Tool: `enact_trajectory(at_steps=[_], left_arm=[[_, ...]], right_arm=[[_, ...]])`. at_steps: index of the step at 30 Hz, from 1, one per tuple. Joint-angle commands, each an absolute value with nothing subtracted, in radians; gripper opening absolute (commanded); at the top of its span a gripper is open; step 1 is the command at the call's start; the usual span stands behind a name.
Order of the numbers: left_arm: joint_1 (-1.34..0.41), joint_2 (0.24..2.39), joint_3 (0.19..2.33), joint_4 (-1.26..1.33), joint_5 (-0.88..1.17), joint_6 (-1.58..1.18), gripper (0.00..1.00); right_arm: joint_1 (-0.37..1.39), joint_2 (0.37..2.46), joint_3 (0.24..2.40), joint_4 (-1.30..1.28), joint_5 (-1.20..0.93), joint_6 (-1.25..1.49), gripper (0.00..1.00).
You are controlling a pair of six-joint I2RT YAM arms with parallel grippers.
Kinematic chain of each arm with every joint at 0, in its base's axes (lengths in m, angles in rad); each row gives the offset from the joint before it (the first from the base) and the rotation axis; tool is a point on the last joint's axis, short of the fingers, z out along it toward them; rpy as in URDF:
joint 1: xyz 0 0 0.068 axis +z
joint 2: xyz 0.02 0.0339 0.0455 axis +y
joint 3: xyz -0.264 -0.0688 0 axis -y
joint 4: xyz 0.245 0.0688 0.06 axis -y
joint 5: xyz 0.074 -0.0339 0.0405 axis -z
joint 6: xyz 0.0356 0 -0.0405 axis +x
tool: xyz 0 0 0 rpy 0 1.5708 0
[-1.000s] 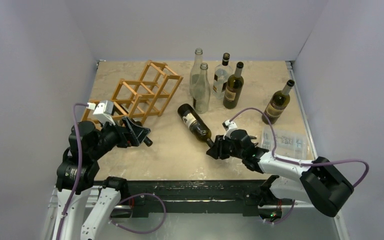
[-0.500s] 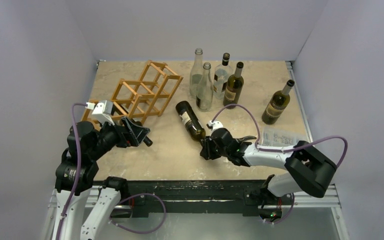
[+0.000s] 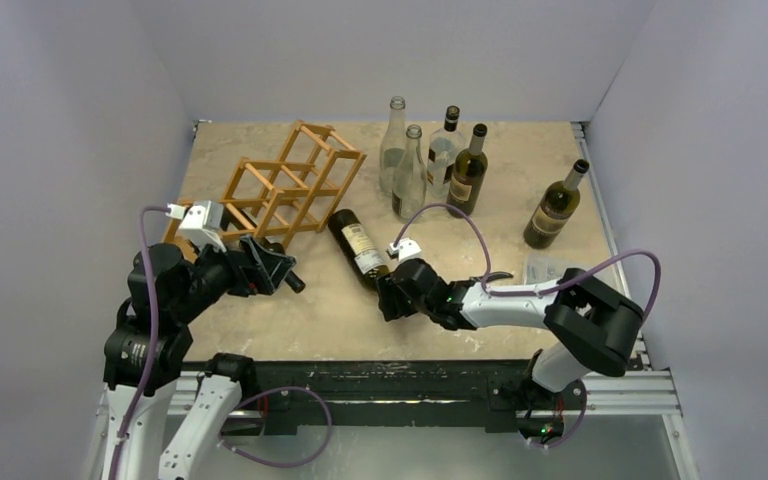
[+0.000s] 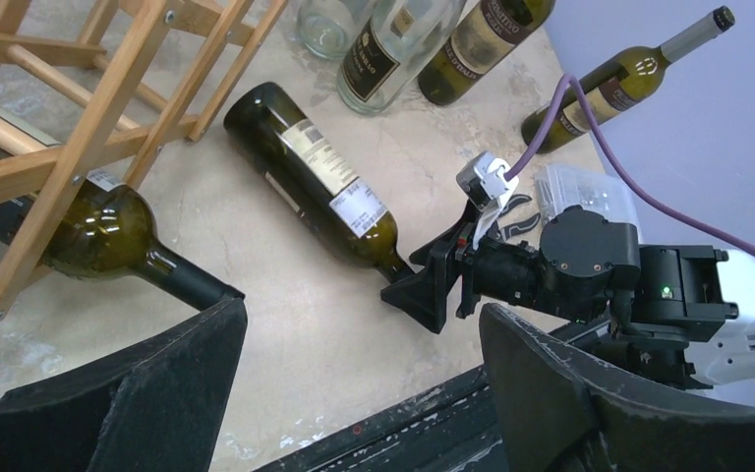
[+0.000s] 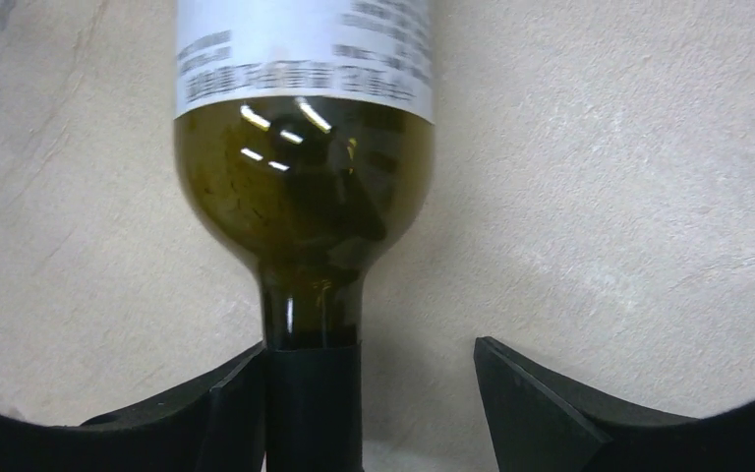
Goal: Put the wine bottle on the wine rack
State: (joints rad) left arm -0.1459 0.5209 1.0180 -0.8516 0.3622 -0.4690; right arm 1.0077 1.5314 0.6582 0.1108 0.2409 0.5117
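The left gripper (image 3: 282, 271) is held at about 6 o'clock from the wine rack (image 3: 285, 188), its fingers spread wide with nothing between them. In the left wrist view a low cell of the rack is seen to be filled by a dark bottle (image 4: 98, 231). The wine bottle (image 3: 356, 247) is laid flat on the table (image 3: 520, 150) near the rack's 4 o'clock side. In the top view its long axis runs from base at 11 o'clock to neck at 5 o'clock. The neck is flanked by the fingers of the right gripper (image 3: 388, 297), which are parted, not clamped. A clear gap is seen on one side; contact on the other is perhaps made, though this cannot be confirmed. The right arm is judged the nearer, with the bottle's body at 11 o'clock from its fingers. The bottle's mouth is cut off in the right wrist view, and the rack's near cells are partly masked by the left arm from above
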Motion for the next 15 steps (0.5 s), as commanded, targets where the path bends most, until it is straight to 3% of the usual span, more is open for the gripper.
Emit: enact_trajectory(at_steps=[1,15], left_arm=[[-0.142,0.545,1.088,-0.851,0.319,-0.405,0.88],[-0.141,0.688,1.218,-0.728,0.233,-0.334,0.88]], right_arm=[[1.008,1.557,0.703,0.08,0.319,0.468,0.75],[1.024,1.674,0.792,0.193,0.299,0.338,0.67]])
